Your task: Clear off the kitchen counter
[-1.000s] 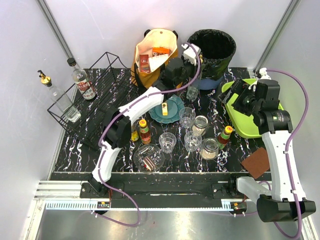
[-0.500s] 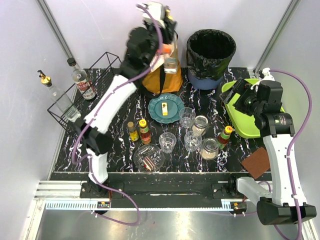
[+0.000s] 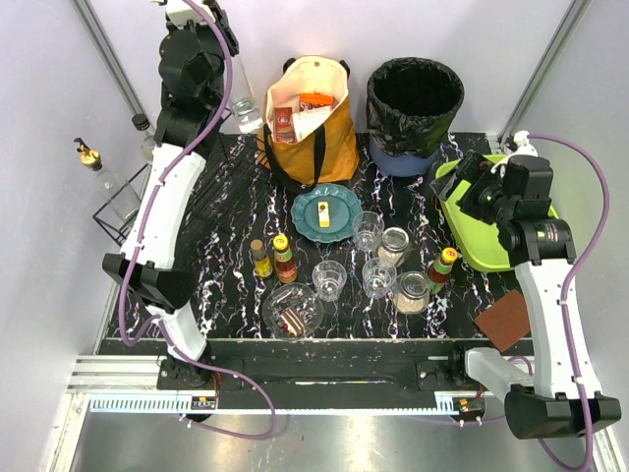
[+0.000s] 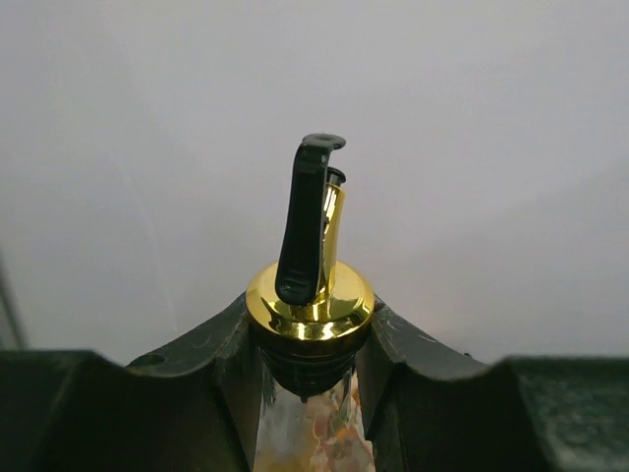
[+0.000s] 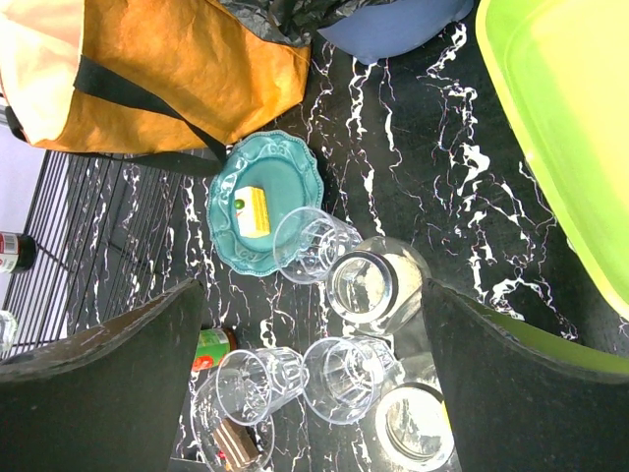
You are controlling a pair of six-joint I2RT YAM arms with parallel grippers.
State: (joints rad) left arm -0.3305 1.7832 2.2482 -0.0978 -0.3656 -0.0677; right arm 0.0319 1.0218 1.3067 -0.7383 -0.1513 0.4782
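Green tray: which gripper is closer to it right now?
Right. The right gripper hovers open at the green tray's left edge. The left gripper is raised far off at the back-left, its fingers shut on a gold-spouted bottle.

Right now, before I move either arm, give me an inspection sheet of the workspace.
Surface: kitchen counter, crowded.
Job's things: teal plate, glasses, jars, sauce bottles, glass bowl on the counter.
Clutter: orange bag, black bin, green tray, wire rack, brown pad.
Grippers: left gripper shut on a pourer bottle, high up; right gripper open, empty.
Cables: purple cable along each arm, loose loops.
Surroundings: white walls; nothing else seen.
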